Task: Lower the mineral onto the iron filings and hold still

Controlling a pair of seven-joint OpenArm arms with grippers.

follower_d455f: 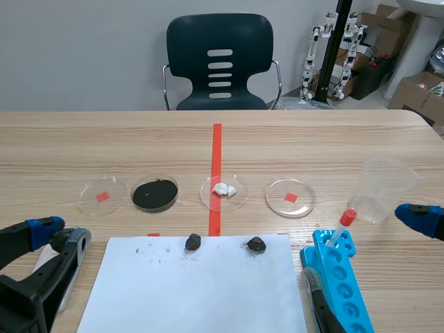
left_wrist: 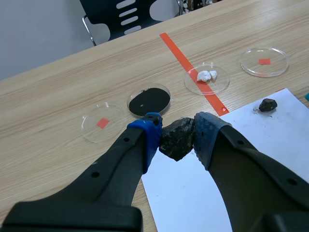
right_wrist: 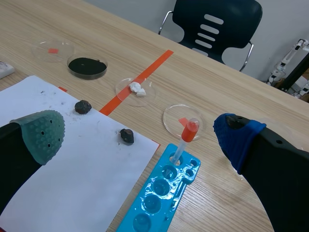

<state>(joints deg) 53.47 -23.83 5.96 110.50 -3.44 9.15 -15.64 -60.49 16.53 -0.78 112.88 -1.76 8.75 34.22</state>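
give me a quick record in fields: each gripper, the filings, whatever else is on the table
left gripper: fingers shut on a dark mineral, over a corner of the white paper
iron filings: black, in a clear dish ahead of the left gripper; mineral not yet over them
right gripper: open, holds nothing, by the blue rack
on paper: two dark stones
other dishes: one with white lumps, two over red marks
also: clear cup, red-capped tube in rack

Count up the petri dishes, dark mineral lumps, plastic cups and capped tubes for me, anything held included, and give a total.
Petri dishes: 4
Dark mineral lumps: 3, two on the paper, one in the left gripper jaws
Plastic cups: 1
Capped tubes: 1
Total: 9
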